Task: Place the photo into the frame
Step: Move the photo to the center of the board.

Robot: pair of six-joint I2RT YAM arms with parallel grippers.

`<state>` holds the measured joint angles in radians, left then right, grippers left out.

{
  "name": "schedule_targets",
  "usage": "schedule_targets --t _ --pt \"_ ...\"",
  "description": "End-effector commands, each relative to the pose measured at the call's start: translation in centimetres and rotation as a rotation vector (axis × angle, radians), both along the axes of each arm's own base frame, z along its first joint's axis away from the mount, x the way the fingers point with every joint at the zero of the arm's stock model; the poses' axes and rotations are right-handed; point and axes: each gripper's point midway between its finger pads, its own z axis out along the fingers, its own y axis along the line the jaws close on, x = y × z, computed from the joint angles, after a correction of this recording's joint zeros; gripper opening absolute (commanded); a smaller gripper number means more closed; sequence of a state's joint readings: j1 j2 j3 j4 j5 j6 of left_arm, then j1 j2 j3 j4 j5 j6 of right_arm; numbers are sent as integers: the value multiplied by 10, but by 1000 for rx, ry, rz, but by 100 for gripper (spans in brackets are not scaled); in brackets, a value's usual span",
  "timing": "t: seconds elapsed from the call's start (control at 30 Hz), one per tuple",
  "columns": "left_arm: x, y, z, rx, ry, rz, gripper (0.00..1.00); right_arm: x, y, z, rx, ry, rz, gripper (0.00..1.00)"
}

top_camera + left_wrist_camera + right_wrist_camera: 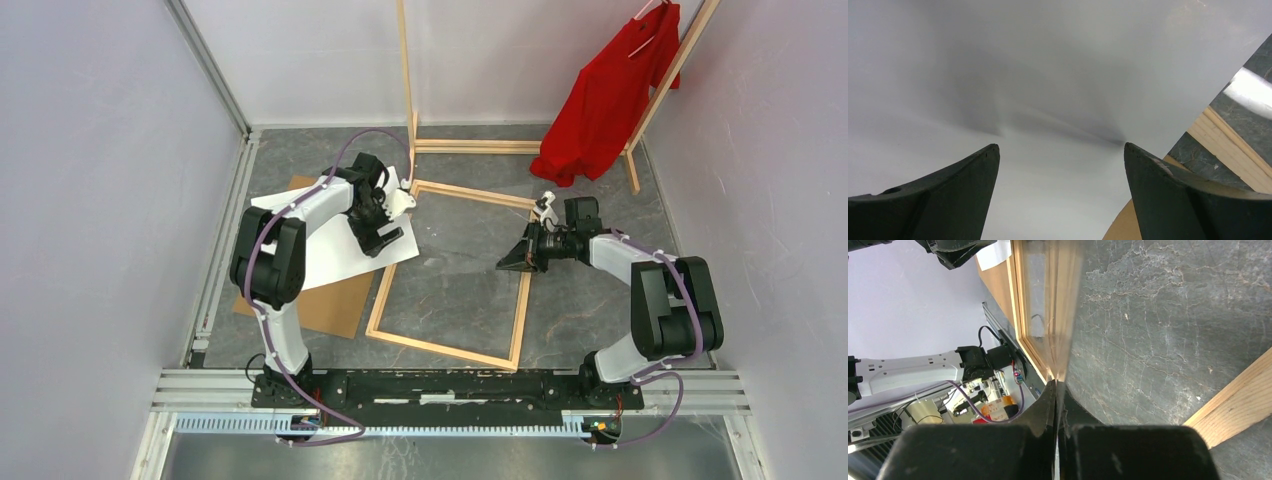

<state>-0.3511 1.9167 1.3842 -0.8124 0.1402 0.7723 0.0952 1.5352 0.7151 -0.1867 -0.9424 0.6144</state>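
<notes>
The left gripper is holding its two dark fingers wide apart, gripping nothing, close above the plain white reverse of the photo. The photo is lying face down, outside the frame, at about 9 o'clock of it. Its right corner is reaching to the frame's left rail, and it is resting on a brown cardboard backing. The frame is lying flat on the dark stone table, with bare table showing inside it.

So the task looks barely begun: the photo is not yet gripped, and it has yet to be lifted, carried toward 3 o'clock and laid inside the rails.

The left arm is reaching forward from its base and folding down at the wrist, its fingers pointing at the sheet. The right arm is bending in from 3 o'clock, its wrist turned sideways over the frame's right rail. The right gripper is pressing its fingers tightly together. Whether the blurred streak rising from their tips is a thin clear sheet pinched there cannot be told.
</notes>
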Motion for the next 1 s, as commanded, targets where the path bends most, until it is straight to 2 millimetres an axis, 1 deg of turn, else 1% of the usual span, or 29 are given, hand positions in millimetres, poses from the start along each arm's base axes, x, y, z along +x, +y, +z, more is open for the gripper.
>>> schedule_targets --t 0.0,0.13,0.23,0.33,0.43,0.5,0.6,0.67,0.73,0.83,0.97 --pt "6 -5 20 -25 -68 -27 100 2 0 15 4 -37 32 0" --pt "2 -5 18 -30 -56 -30 100 -4 -5 7 -47 -24 55 0" --pt "-1 -5 17 -33 -50 -31 100 -6 -5 5 -51 -21 53 0" --pt "-5 -7 19 -40 -52 -43 100 -3 -5 3 -52 -20 49 0" --pt "-11 -5 28 -28 -79 -76 100 0 -3 2 -41 -16 44 0" --pt "-18 -3 33 -25 -79 -97 100 2 -3 1 -37 -21 41 0" --pt "-35 3 34 -16 -44 -129 100 5 -1 0 -33 -26 35 0" --pt "-42 9 28 8 -40 -140 100 8 -2 -2 -37 -31 30 0" --pt "-46 10 18 12 -36 -128 100 9 -2 -4 -41 -35 27 0" --pt "-56 2 2 -3 -18 -109 100 6 -3 -10 -43 -28 26 0" --pt "-58 -6 -10 -12 -28 -108 100 5 -3 -17 -45 -22 11 0"
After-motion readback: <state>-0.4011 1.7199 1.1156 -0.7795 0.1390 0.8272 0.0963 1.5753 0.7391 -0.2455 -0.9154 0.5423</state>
